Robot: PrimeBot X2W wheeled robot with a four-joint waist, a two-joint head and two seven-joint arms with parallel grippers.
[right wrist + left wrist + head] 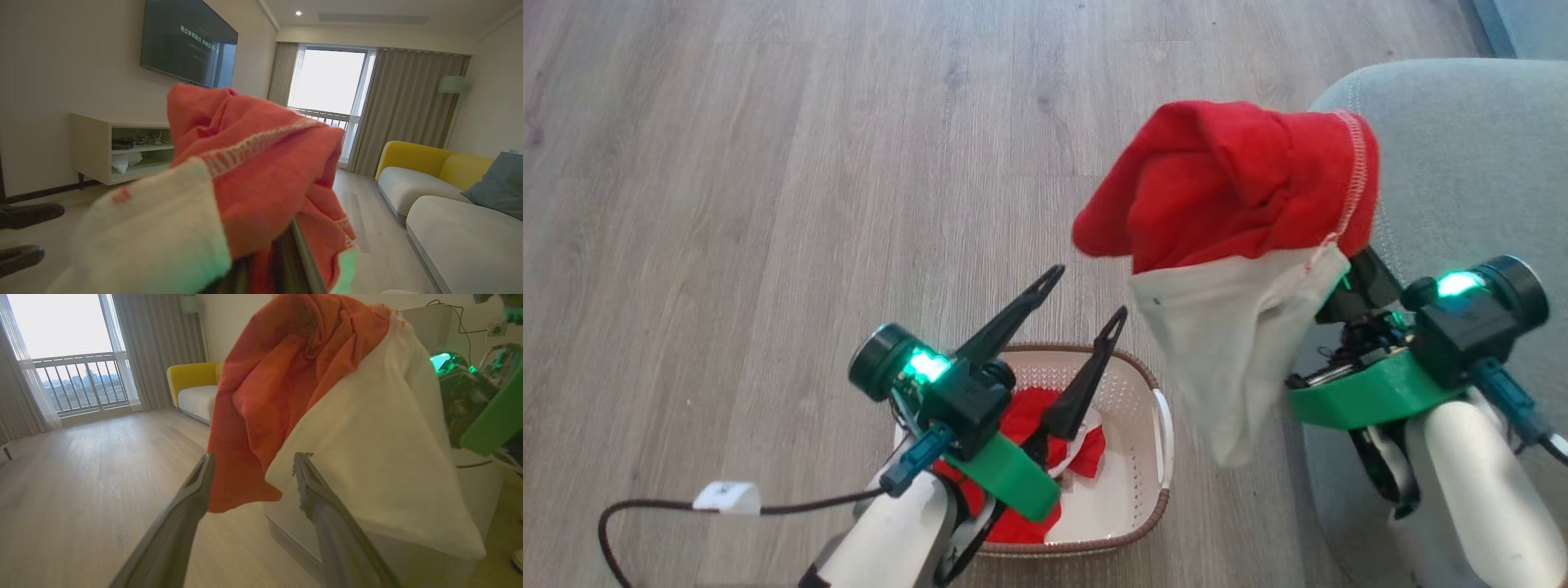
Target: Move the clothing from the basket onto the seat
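**Head view:** The right jaws, shut tight, carry a red and white garment (1241, 245). It is draped over them and hangs below, partly over the floor (768, 163) at the edge of the grey-green seat (1462, 147). The left jaws stand wide open and empty above the basket (1131, 425), with a second garment (1090, 457) lying beneath them.

**Left wrist view:** The red and white garment (327, 416) hangs just ahead of the open jaws, its lower red fold between their tips.

**Right wrist view:** Cloth (253, 171) is heaped over the closed jaws, hiding how much they pinch.

A shallow pinch could let the garment slide to the floor short of the seat. Its loose white panel could also snag on the open left jaws.
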